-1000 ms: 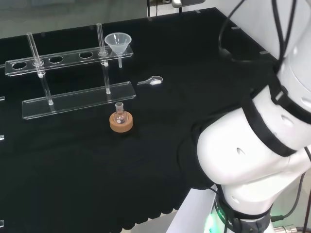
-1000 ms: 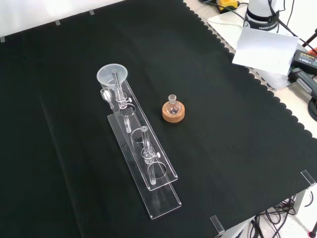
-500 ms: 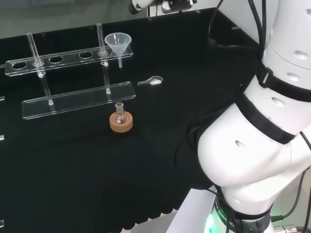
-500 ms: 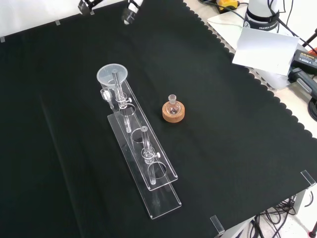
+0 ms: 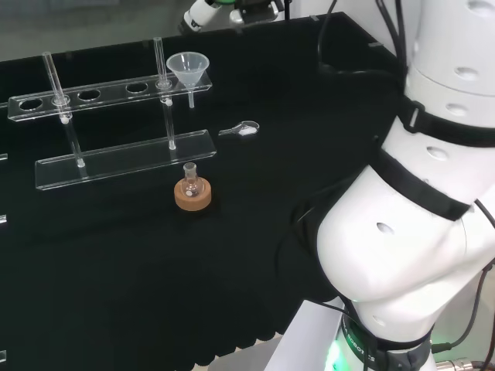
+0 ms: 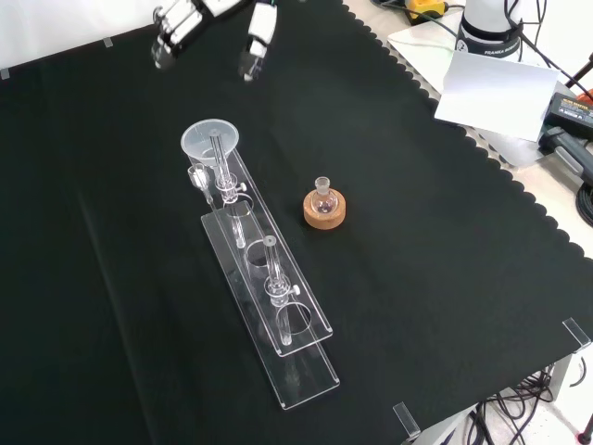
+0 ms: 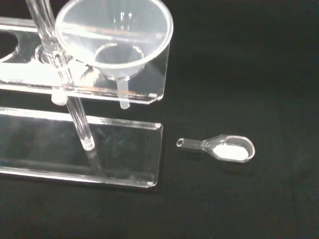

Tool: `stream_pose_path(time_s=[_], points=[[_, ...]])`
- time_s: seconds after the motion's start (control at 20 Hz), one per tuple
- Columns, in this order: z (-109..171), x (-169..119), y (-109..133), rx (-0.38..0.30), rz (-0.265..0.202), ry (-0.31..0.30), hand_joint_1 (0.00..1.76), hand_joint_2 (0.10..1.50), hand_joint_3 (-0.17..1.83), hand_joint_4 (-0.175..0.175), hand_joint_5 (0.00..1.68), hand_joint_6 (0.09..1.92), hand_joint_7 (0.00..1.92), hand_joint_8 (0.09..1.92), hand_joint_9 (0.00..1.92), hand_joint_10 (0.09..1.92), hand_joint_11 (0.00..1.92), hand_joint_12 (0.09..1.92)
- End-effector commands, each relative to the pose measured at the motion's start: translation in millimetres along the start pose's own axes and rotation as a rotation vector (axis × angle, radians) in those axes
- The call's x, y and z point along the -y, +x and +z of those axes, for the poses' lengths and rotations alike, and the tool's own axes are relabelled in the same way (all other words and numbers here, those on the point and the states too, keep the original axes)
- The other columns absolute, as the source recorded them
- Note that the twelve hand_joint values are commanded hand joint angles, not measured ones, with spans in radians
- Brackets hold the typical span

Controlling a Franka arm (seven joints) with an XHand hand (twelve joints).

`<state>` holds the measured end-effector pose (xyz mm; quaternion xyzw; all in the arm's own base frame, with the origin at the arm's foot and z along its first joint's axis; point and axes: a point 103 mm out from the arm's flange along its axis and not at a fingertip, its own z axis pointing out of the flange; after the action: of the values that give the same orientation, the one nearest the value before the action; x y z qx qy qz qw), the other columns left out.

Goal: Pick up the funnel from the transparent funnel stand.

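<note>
The funnel (image 6: 210,142) sits in the end hole of the clear funnel stand (image 6: 266,301), and nothing holds it. The hand (image 6: 213,23) hangs above the cloth beyond it, fingers spread and empty. A small flask (image 6: 322,197) on a cork ring (image 6: 326,211) stands beside the stand. A little clear scoop (image 7: 223,148) with white powder lies near the funnel.

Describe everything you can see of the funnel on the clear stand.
The funnel is clear, slightly frosted plastic by its look: a wide round cone narrowing to a short straight stem. It sits upright in the end hole of the transparent funnel stand's upper bar, its stem poking through below and ending above the base plate. A glass post rises right beside its rim. It looks empty. The hand hovers apart from it, fingers open, touching nothing.
</note>
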<state>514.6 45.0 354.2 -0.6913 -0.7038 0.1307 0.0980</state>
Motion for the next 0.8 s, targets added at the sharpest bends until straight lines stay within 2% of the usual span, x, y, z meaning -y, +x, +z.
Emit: stream_pose_path(time_s=[0.05,0.25,0.45,0.8], points=[[25,-32,27,0.010,-0.008,0.133,0.48,0.92,0.01,-0.002,0.16,0.09,0.00,0.48,0.20,0.72,0.09,1.44],[34,-40,33,0.024,-0.009,0.185,0.50,0.89,0.00,0.000,0.13,0.09,0.00,0.37,0.17,0.73,0.10,1.44],[40,-45,37,0.027,-0.004,0.191,0.51,0.89,-0.01,0.001,0.10,0.09,0.00,0.29,0.13,0.75,0.10,1.45],[43,-47,38,0.029,-0.004,0.191,0.53,0.88,-0.01,0.001,0.08,0.09,0.00,0.28,0.12,0.76,0.10,1.45]])
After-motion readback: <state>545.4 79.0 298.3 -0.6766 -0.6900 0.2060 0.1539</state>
